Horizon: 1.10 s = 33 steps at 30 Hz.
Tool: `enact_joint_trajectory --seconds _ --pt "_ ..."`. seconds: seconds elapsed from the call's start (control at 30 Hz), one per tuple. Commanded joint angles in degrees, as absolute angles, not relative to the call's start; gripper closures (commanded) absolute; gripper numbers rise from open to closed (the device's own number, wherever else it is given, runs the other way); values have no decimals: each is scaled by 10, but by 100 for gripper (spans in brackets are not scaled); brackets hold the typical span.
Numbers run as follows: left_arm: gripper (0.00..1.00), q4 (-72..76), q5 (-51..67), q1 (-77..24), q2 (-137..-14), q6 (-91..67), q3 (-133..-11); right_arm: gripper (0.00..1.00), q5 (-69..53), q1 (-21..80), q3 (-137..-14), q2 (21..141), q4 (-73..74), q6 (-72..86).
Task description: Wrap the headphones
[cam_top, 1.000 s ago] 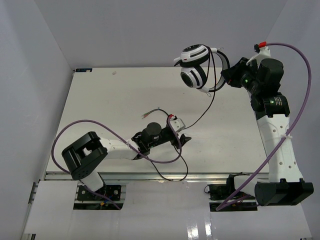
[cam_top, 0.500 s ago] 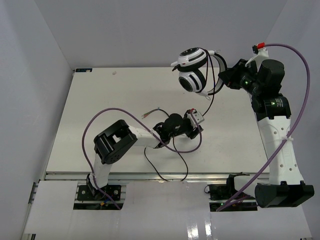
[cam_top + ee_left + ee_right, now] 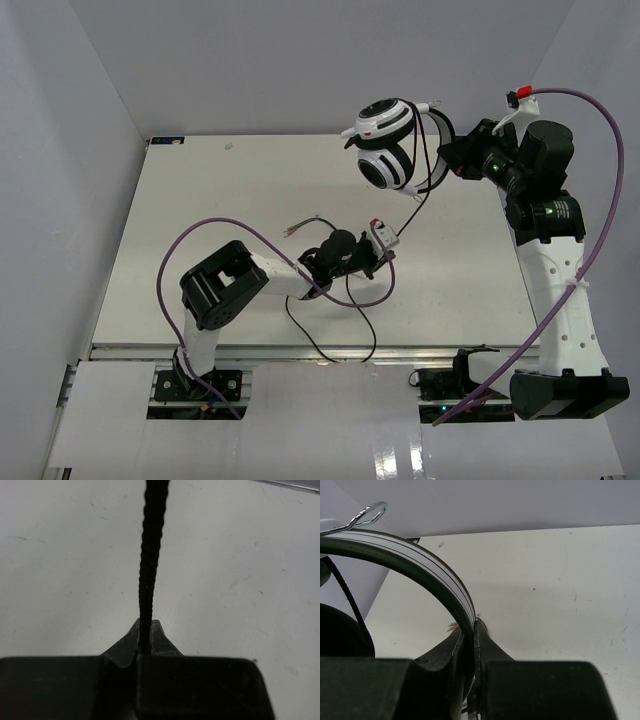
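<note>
The right jaws clamp the headphones (image 3: 388,142) by the headband (image 3: 422,564), aloft over the counter (image 3: 200,200). The left jaws pinch the cable (image 3: 150,555) low. Pulled too taut, the thin cable may slip free or drag the headband loose.

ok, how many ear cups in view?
2. Both are held up in the top view: the upper cup, and the lower cup right below it. Both sit left of the right gripper, which clamps the headband. None looks hidden.
</note>
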State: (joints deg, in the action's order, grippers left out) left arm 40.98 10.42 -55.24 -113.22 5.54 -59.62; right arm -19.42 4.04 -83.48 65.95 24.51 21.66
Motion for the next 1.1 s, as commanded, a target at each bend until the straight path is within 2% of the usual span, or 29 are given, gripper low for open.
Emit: enact_joint_trajectory --seconds 0.0,0.2,0.37,0.53,0.63,0.87,1.07 --pt "100 471 170 -552 -1016 27 -470 92 -178 28 -854 644 203 217" --pt "100 432 256 -568 -900 35 -409 92 -137 25 -847 676 196 213" --pt "100 371 297 -578 -874 54 -425 92 -127 25 -833 682 190 216" --pt "100 382 299 -579 -863 50 -417 92 -126 25 -823 677 189 200" --pt "100 374 280 -560 -867 68 -403 92 -188 19 -822 669 185 177" --pt "100 387 343 -442 -880 28 -387 92 -334 -9 -820 626 170 55" --pt "100 296 403 -373 -909 15 -454 92 -500 -19 -782 584 196 -97"
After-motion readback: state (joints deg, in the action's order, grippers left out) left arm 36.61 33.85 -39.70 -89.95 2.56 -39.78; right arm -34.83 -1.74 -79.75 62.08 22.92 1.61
